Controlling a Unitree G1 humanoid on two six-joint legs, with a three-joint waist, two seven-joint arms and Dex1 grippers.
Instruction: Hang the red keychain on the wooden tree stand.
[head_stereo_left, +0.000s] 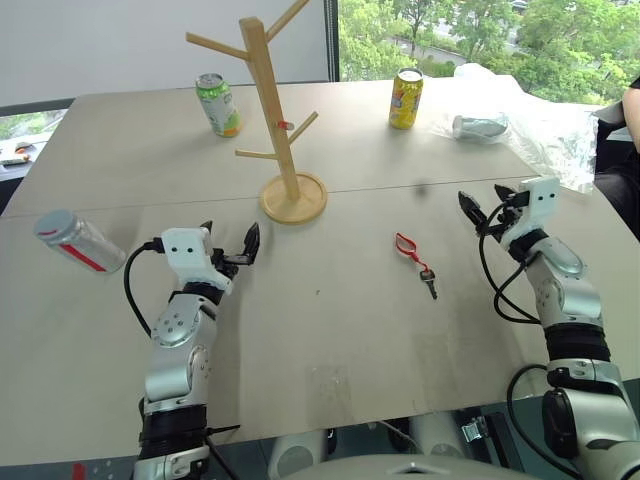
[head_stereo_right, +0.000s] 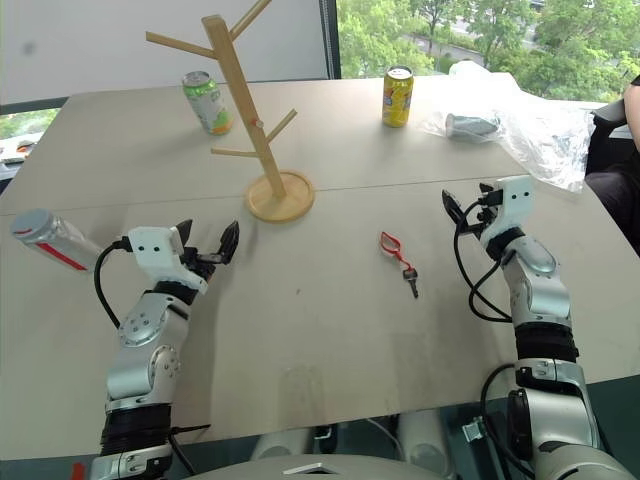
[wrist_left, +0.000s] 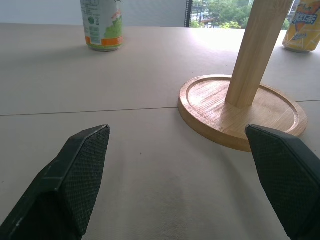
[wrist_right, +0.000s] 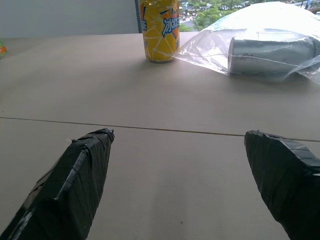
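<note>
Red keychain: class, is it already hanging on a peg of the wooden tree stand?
No. The red keychain lies flat on the table, apart from the wooden tree stand.

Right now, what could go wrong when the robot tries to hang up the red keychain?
The red keychain lies flat on the table, thin and small, so the open right gripper might pinch beside it or push it away. The wooden tree stand has short slanted pegs, so the loop might miss. An arm might bump the stand.

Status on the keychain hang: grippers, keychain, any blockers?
Left gripper and right gripper open, empty. Red keychain flat on table, between them. Wooden tree stand upright; nothing in the way.
</note>
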